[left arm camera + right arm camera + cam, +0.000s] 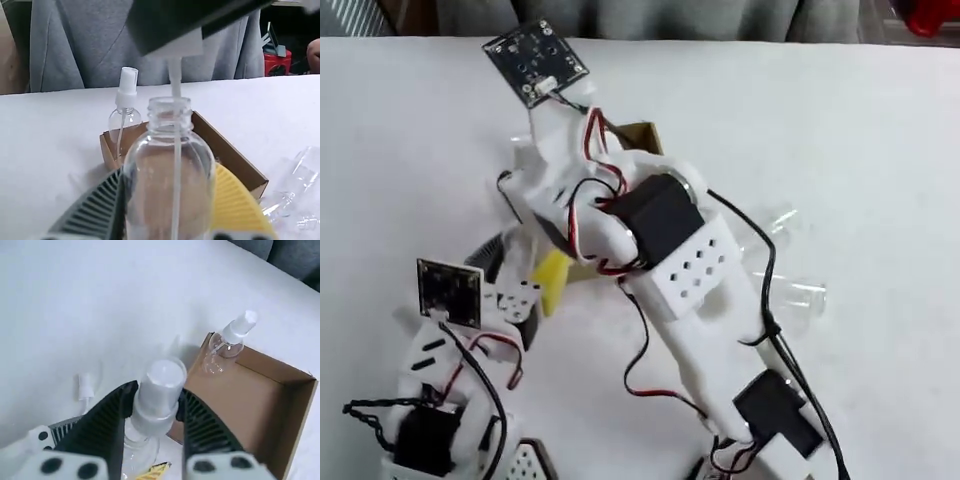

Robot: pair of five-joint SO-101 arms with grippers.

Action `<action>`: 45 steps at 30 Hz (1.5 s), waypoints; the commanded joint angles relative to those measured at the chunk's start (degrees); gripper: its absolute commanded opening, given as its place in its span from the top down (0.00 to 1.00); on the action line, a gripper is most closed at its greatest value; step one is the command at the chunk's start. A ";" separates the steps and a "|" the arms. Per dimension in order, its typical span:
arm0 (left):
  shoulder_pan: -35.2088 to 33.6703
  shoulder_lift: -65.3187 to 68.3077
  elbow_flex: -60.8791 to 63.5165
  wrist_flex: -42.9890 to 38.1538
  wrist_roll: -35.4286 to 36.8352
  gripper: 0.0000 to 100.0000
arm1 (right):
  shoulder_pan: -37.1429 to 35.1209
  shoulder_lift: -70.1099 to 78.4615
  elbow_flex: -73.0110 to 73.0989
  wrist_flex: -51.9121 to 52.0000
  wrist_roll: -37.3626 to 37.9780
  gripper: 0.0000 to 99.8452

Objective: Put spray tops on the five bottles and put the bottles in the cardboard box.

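A clear bottle (150,190) stands upright with my left gripper (167,212) shut on it, between a grey finger (95,210) and a yellow finger (235,205). My right gripper (155,412) is shut on a white spray top (160,382) directly above that bottle's neck. The top's thin tube (176,130) hangs down inside the bottle, and the cap sits a little above the mouth. Just behind stands the cardboard box (230,160), holding one bottle with a spray top on it (124,117), also seen from the right wrist (225,347). In the high view the yellow finger (552,280) shows beneath the right arm.
A loose spray top (85,387) lies on the white table beside the held bottle. Clear bottles without tops (800,297) lie on their sides to the right of the arms, and they show in the left wrist view (300,172). A person in grey sits beyond the table's far edge.
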 commanded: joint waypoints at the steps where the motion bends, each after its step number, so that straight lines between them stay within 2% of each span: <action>1: -1.19 -0.48 -3.78 -0.35 -0.53 0.98 | 0.57 -2.24 -0.97 -1.80 -3.60 0.98; 18: -1.19 -0.48 -3.78 -0.44 -0.53 0.98 | 0.48 -2.24 -0.62 -3.82 -4.84 0.98; 22: -1.19 -0.48 -3.78 -0.44 -0.62 0.98 | 0.31 -2.24 -0.53 -3.82 -7.82 0.98; 30: -1.27 -0.48 -0.44 -5.27 -0.53 0.98 | 0.22 -0.92 -0.53 -3.74 -8.26 0.98; 45: -1.63 -0.40 -0.09 -6.68 -0.26 0.98 | -1.80 0.48 -0.88 -3.21 -10.46 0.99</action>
